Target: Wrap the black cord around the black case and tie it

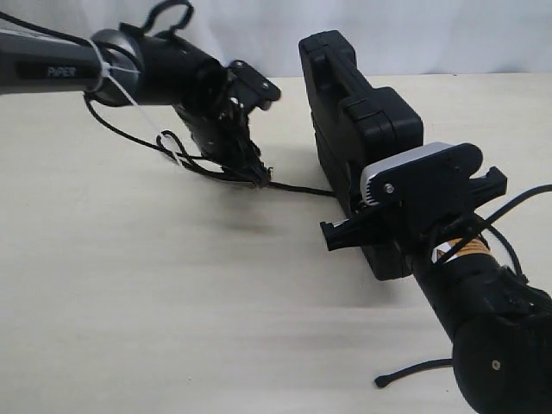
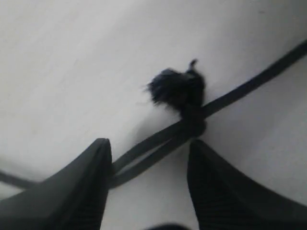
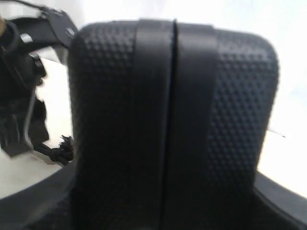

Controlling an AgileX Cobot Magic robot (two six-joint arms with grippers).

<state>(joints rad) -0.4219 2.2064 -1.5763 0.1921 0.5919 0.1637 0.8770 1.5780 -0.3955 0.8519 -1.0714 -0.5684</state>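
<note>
Toward the far edge of the pale matte table (image 1: 172, 302), right of its middle, the flat rectangular black plastic case (image 1: 345, 95) stands on its narrow side. The right gripper (image 1: 410, 211) clasps it across its thickness, jaws spread wide around the pebbled shell. The long, thin black braided cord (image 1: 302, 189) runs along the table from the foot of the case to the left gripper (image 1: 255, 172), which hangs tip-down over it nearer the table's left edge. Its jaws stand part-way apart and pinch nothing: the frayed knot (image 2: 175, 88) lies just ahead of them, and two strands pass between the fingers.

The wrapping looks barely started, with the cord not visibly round the case. Next, the left claw must close just behind the knot and carry it round the case while the right holds steady.

Count: one case, one cord, two grippers. A blunt black tip (image 1: 384, 379) near the table's front right corner is probably the cord's other end.
</note>
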